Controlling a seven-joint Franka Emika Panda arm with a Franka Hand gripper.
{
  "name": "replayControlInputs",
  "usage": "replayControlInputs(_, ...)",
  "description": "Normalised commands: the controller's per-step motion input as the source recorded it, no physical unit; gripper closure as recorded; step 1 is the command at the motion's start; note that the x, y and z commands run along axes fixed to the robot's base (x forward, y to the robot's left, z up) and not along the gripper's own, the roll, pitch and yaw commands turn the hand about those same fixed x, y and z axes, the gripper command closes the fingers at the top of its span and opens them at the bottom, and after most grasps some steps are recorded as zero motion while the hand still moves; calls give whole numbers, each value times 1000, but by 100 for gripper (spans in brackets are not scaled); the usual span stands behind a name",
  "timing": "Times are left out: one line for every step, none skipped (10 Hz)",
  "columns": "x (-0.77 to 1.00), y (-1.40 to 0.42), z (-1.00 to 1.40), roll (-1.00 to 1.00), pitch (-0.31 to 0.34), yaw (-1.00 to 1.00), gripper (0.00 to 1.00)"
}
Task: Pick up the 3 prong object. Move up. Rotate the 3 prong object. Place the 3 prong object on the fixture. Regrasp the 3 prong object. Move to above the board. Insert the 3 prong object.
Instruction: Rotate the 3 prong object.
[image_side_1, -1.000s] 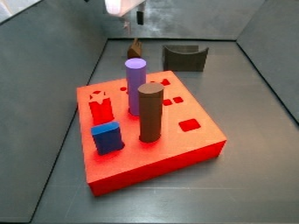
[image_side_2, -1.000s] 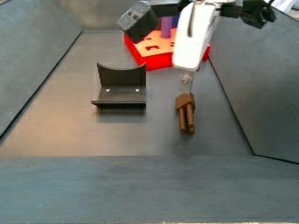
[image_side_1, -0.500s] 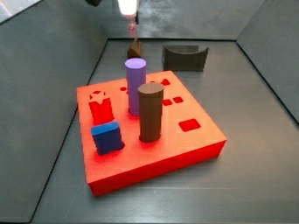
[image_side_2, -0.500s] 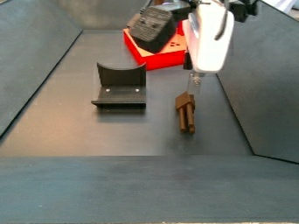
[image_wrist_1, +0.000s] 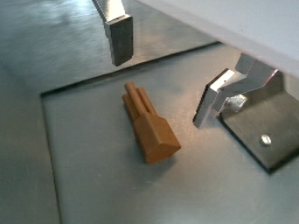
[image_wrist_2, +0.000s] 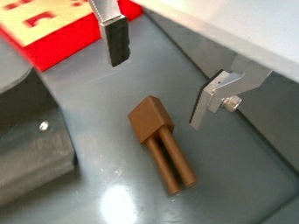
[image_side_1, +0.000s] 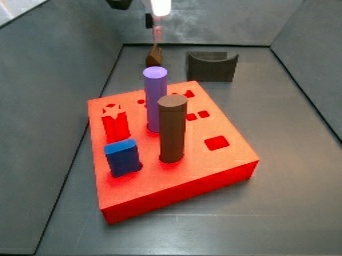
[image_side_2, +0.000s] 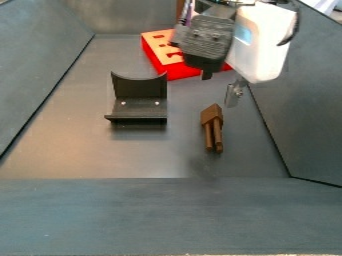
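Brown and small, the 3 prong object (image_wrist_1: 149, 128) lies flat on the grey floor (image_wrist_2: 105, 184), its block end and short prongs both showing in both wrist views (image_wrist_2: 162, 143). In a side view it rests near the right wall, well apart from the fixture (image_side_2: 136, 99) and from the board (image_side_2: 171, 50) further back. Above it hangs the gripper (image_wrist_2: 163, 72), its jaws standing wide apart with nothing between them: one flat silver finger with a dark pad (image_wrist_1: 118, 33) lies to one side of the piece, the other finger (image_wrist_1: 222, 92) to the other side, and neither touches it. On the board (image_side_1: 167, 150) stand a purple cylinder (image_side_1: 155, 98), a tall dark-brown cylinder (image_side_1: 171, 128) and a blue block (image_side_1: 123, 157)
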Motion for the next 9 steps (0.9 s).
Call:
replayControlInputs(40,0,-32,4,-15,1000,0)
replayControlInputs(40,0,-32,4,-16,1000,0)
replayControlInputs(40,0,-32,5,-17,1000,0)
replayControlInputs(40,0,-32,5,-18,1000,0)
replayControlInputs(40,0,-32,5,-19,1000,0)
replayControlInputs(40,0,-32,6,-21,1000,0)
replayControlInputs(40,0,-32,6,-23,1000,0)
replayControlInputs(40,0,-32,6,-24,1000,0)
replayControlInputs(40,0,-32,7,-27,1000,0)
